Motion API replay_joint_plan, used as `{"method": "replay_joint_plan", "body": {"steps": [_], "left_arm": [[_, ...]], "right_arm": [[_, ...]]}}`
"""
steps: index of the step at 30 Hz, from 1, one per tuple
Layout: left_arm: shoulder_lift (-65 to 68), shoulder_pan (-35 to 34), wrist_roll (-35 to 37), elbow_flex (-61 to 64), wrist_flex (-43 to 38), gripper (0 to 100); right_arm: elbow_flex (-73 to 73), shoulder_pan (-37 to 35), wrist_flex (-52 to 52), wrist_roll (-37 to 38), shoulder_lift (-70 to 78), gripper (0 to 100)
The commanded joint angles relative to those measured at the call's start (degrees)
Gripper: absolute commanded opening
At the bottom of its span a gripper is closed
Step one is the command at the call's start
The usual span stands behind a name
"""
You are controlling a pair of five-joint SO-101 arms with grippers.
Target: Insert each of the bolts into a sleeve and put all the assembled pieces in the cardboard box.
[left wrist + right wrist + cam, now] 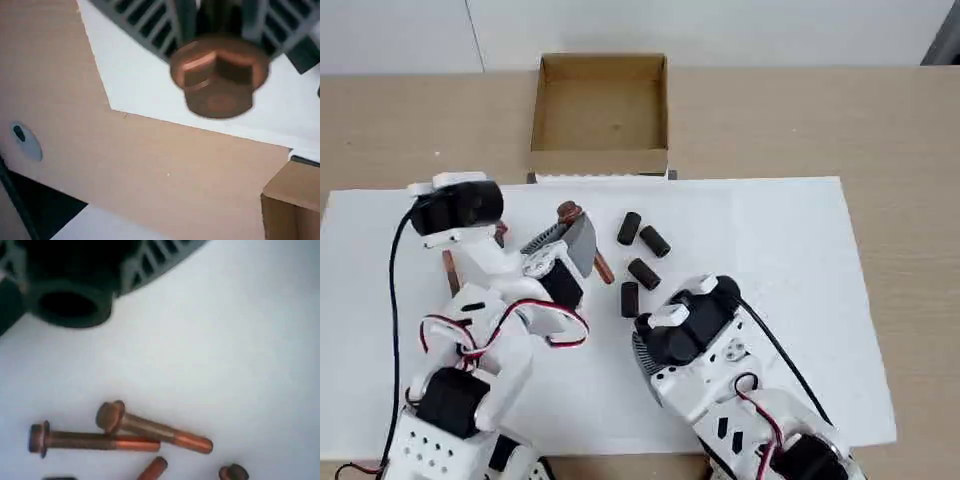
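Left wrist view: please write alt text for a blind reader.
The left gripper holds a copper bolt in its grey jaws, head toward the camera, above a white sheet. Tan table lies beyond, with a cardboard box corner.

Light wooden table, white sheet spread over it; plain white wall behind.

Copper bolt — black sleeve.

Looks like robotics lab or maker bench: light wooden table, white sheet spread over it, plain white wall behind (loose black cable trailing off small arm).
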Motion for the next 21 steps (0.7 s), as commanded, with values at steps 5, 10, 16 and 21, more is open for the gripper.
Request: {"method": "replay_joint_plan", "body": {"steps": [5,10,16,21], "left_arm": [[-4.66,2.46,1.41,-0.13,-2.11,0],[-8.44,5.19,1.41,-0.13,-2.11,0],[-10.64,7.12,1.32,1.63,-2.11,0],[-12.31,9.41,1.14,4.97,-2.02,0]], "right_arm": [[-0.09,-0.22,-6.2,0.09,-0.04,0.3],[-0.09,-0.22,-6.2,0.09,-0.13,0.3],[0.0,-0.22,-6.11,0.18,-0.04,0.3],[0.0,-0.22,-5.85,2.37,-0.31,0.3]]}}
